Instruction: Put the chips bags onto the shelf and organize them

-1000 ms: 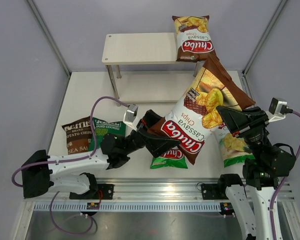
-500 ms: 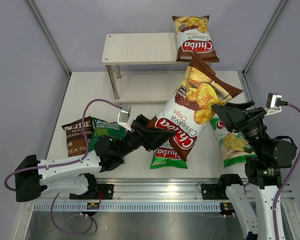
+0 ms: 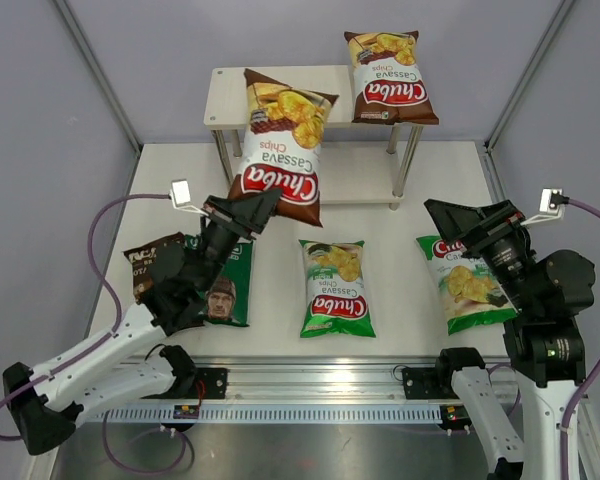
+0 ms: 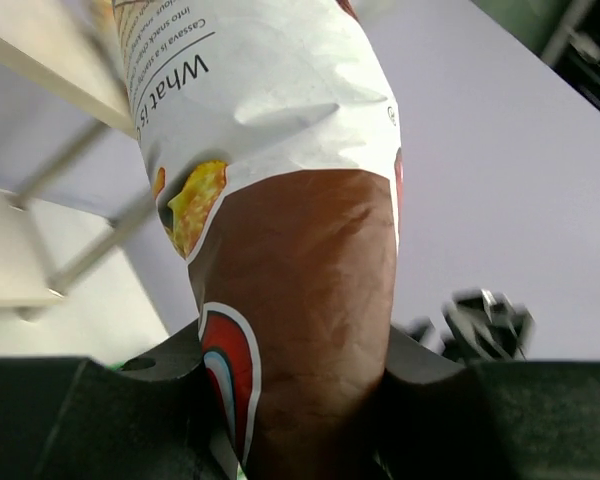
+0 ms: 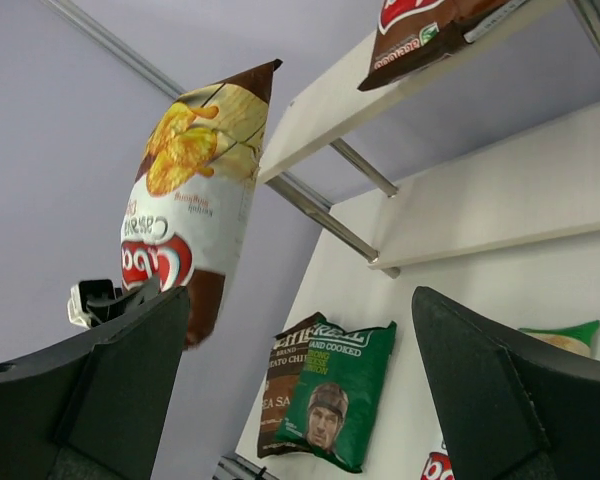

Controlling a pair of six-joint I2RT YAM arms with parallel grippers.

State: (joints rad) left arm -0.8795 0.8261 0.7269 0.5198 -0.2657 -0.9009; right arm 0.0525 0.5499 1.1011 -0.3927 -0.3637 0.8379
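Observation:
My left gripper (image 3: 248,208) is shut on the bottom end of a brown-red Chuba Cassava bag (image 3: 278,145), which it holds upright and in the air against the left front of the shelf (image 3: 225,100). In the left wrist view this bag (image 4: 300,250) is pinched between the jaws (image 4: 300,400). A second brown-red Chuba bag (image 3: 388,75) lies on the shelf's top right. Two green Chuba bags (image 3: 337,288) (image 3: 465,280), a dark green bag with a man's face (image 3: 223,285) and a Kettle bag (image 3: 148,265) lie on the table. My right gripper (image 3: 465,215) (image 5: 310,390) stands open and empty.
Grey walls with metal frame posts close in the table on three sides. The shelf's thin silver legs (image 3: 225,165) stand just behind the held bag. The lower shelf board (image 3: 350,170) sits under the top one. A rail (image 3: 310,385) runs along the near edge.
The right gripper opened and let go of the brown-red bag, then drew back. The left gripper shut on the bag's bottom end and swung it left and back, up to the shelf.

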